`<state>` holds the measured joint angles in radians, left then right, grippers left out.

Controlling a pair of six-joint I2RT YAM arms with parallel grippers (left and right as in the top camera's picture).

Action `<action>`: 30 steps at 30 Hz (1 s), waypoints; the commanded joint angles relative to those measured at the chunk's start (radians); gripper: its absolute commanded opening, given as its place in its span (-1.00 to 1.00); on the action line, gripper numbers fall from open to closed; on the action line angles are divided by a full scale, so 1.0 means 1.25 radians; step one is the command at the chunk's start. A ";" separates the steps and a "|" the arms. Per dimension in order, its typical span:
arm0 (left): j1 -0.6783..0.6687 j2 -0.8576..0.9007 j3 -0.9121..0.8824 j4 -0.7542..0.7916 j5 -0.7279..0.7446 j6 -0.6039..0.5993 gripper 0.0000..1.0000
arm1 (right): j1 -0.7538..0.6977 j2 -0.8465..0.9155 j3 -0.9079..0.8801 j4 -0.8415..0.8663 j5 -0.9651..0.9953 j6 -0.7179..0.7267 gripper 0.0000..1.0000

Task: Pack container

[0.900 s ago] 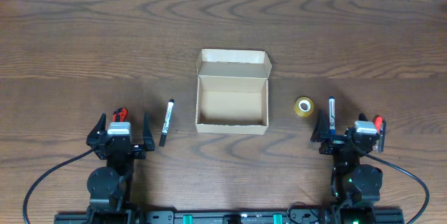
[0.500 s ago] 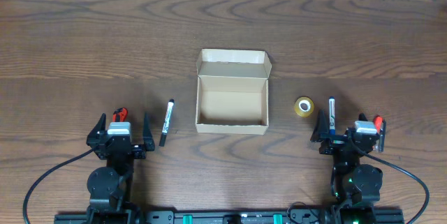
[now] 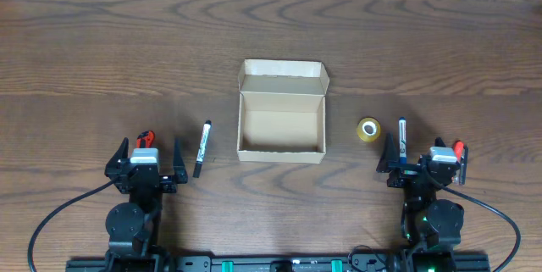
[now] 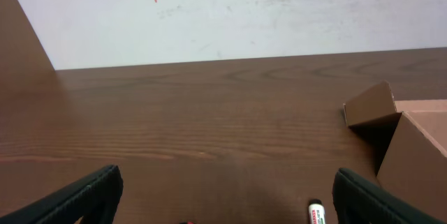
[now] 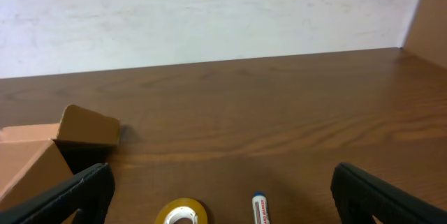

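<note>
The tan cardboard container stands open and empty at the table's middle, lid flap folded back; its corner shows in the left wrist view and right wrist view. A black marker lies left of it, its tip in the left wrist view. A tape roll and a blue-capped marker lie right of it, both in the right wrist view: roll, marker. My left gripper is open and empty near the front edge. My right gripper is open and empty near the blue marker.
A red tool lies by the left gripper and a red marker by the right gripper. A white wall stands behind the table's far edge. Black cables run from both arm bases at the front.
</note>
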<state>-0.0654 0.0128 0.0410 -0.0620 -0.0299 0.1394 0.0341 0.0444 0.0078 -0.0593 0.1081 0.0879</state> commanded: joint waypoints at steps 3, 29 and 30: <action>0.005 -0.007 -0.028 -0.011 -0.003 0.014 0.91 | -0.007 -0.005 -0.002 -0.004 -0.006 0.010 0.98; 0.005 -0.007 -0.028 -0.011 -0.003 0.014 0.91 | -0.009 0.899 0.693 -0.244 -0.195 -0.155 0.98; 0.005 -0.007 -0.028 -0.011 -0.003 0.014 0.91 | -0.008 0.958 0.772 -0.321 -0.216 -0.155 0.99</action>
<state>-0.0654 0.0109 0.0406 -0.0612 -0.0299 0.1394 0.0338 1.0687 0.7551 -0.3332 -0.0582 -0.0628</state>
